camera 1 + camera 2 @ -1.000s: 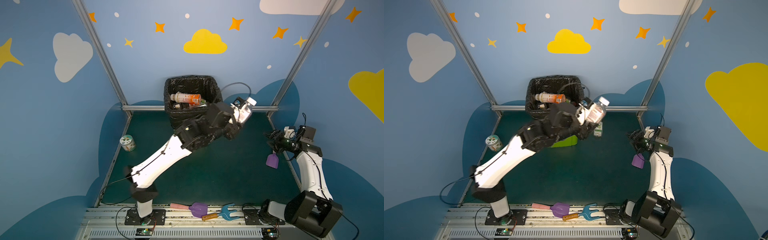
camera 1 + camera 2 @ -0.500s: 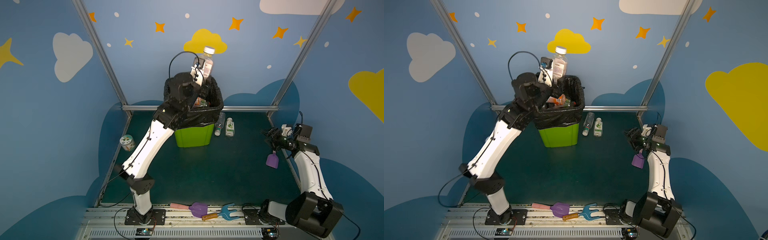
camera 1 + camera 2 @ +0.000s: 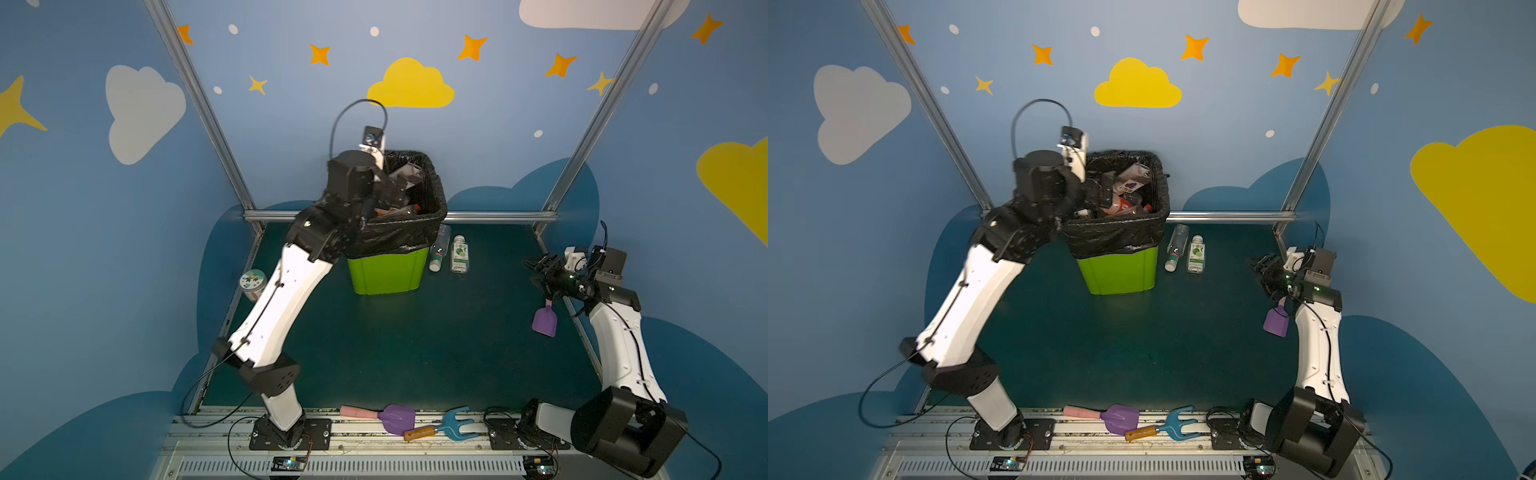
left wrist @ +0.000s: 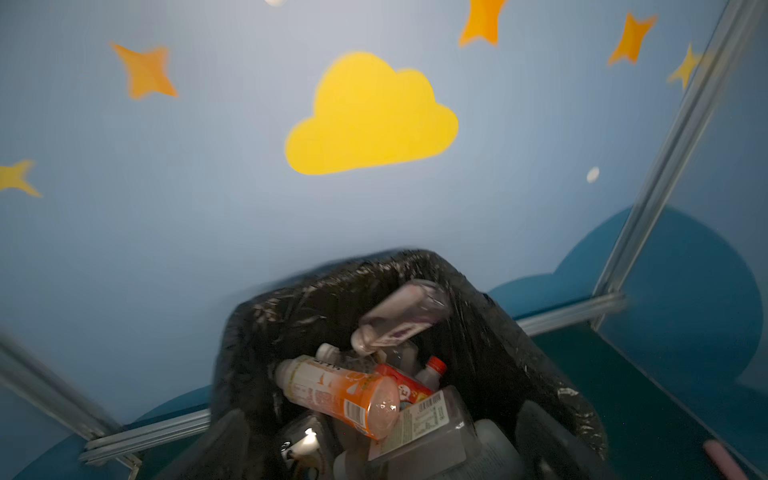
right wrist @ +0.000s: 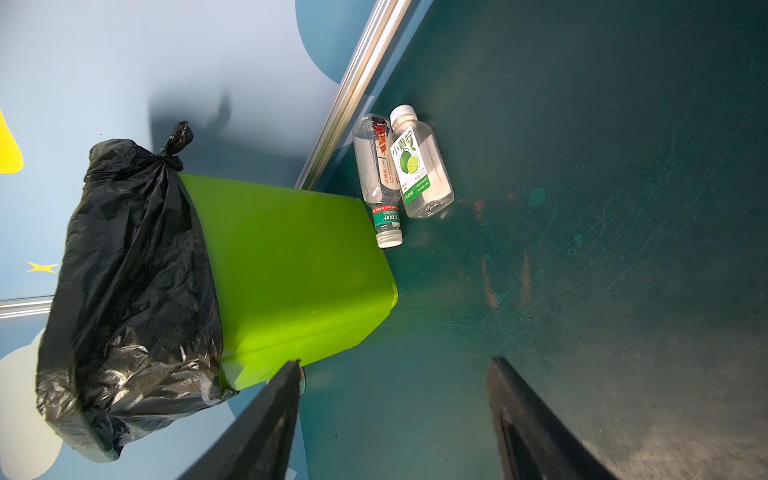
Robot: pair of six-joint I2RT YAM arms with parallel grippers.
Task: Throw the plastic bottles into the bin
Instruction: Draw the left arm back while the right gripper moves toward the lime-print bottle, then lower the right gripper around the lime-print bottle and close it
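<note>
The lime-green bin (image 3: 386,270) (image 3: 1121,270) (image 5: 291,257) with its black bag stands at the back of the floor. My left gripper (image 3: 397,187) (image 3: 1106,187) (image 4: 384,419) hangs open over the bin's mouth, its dark fingers (image 4: 224,444) wide apart. A blurred, purple-labelled bottle (image 4: 401,318) (image 3: 1133,176) is loose inside the rim, above an orange-labelled bottle (image 4: 336,395) and several others. Two plastic bottles lie on the floor right of the bin: a clear one (image 3: 439,249) (image 5: 376,174) and a lime-labelled one (image 3: 460,253) (image 5: 419,166). My right gripper (image 3: 536,266) (image 5: 395,370) is open and empty, well right of them.
A squat green-white jar (image 3: 252,282) sits by the left frame rail. A purple shovel (image 3: 544,320) lies under my right gripper. Another purple shovel (image 3: 395,417) and a blue fork (image 3: 453,426) rest on the front rail. Aluminium posts frame the back corners.
My left arm swung from the right of the bin up over its mouth, carrying a bottle. The gripper opened and the bottle dropped into the bin. My right arm barely moved.
</note>
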